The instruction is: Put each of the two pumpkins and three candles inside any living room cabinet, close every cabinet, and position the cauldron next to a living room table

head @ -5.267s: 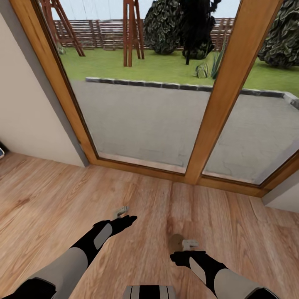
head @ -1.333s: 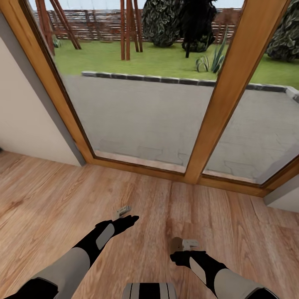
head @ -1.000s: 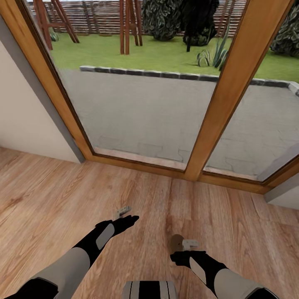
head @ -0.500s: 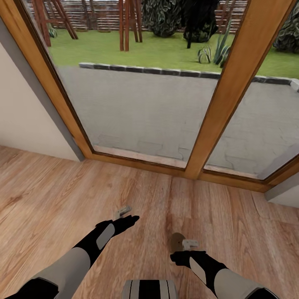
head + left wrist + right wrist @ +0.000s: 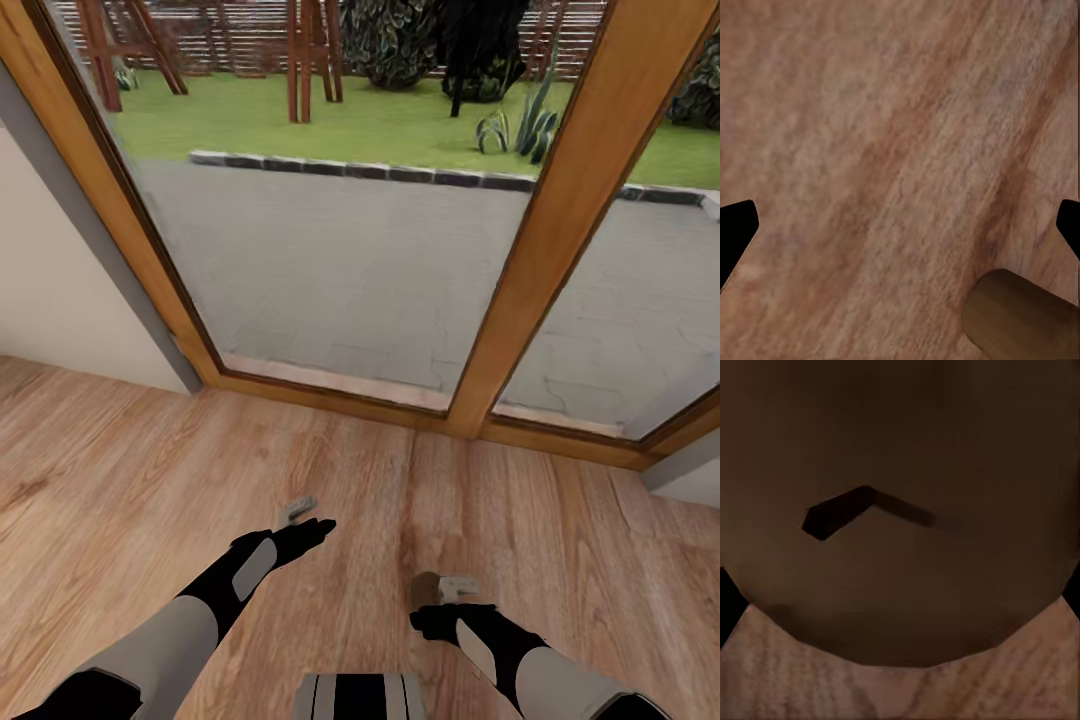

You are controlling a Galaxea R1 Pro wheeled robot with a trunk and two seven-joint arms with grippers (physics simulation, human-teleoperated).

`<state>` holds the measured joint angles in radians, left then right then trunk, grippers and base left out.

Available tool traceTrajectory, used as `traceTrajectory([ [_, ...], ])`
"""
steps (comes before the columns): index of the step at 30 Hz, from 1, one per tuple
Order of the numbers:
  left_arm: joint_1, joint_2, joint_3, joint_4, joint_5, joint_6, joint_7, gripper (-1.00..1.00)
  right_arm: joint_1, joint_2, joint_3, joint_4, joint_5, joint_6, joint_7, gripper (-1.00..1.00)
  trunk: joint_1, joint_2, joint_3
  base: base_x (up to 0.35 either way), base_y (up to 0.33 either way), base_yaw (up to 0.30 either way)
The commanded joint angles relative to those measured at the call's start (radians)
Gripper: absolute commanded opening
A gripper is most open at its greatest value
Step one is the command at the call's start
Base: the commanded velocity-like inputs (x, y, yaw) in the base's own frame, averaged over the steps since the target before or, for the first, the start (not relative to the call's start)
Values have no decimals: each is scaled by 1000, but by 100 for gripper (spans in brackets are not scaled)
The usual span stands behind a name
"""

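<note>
Wood-framed glass door (image 5: 520, 270) ahead across plank floor (image 5: 130, 470).

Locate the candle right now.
Head view: the candle is in the right gripper, low and right of centre over the plank floor, short of the glass door. The right wrist view shows it close up.

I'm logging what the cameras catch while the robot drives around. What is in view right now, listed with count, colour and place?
Floor: one, light wood planks, under both arms.
Glass door: wooden frame, straight ahead, grey paving and lawn beyond.
Wall: cream, far left.
Candle: one, brown-tan, held in the right gripper above the floor.
Left gripper: one, grey tips, open, nothing in it.
Right gripper: one, grey, shut on the candle.
Arms: two, black and grey, at the bottom of the head view.
</note>
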<state>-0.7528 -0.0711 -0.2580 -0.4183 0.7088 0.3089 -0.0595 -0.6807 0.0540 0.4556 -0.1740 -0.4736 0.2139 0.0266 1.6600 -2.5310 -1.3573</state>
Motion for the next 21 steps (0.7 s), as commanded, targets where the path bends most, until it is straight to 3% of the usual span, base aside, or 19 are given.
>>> traceTrajectory([
  [1,0,1,-3,0,4,2,0,100,0,0,3,-1,-2,4,1,100,0,0,-1,285,0,0],
  [6,0,1,-3,0,4,2,0,100,0,0,3,-1,-2,4,1,100,0,0,-1,151,0,0],
  [14,0,0,-3,0,4,2,0,100,0,0,4,-1,-2,4,6,100,0,0,-1,6,0,0],
  [15,0,0,-3,0,4,2,0,100,0,0,4,-1,-2,4,6,-100,0,0,-1,0,0,0],
  [21,0,0,-3,0,4,2,0,100,0,0,3,-1,-2,4,6,-100,0,0,-1,0,0,0],
])
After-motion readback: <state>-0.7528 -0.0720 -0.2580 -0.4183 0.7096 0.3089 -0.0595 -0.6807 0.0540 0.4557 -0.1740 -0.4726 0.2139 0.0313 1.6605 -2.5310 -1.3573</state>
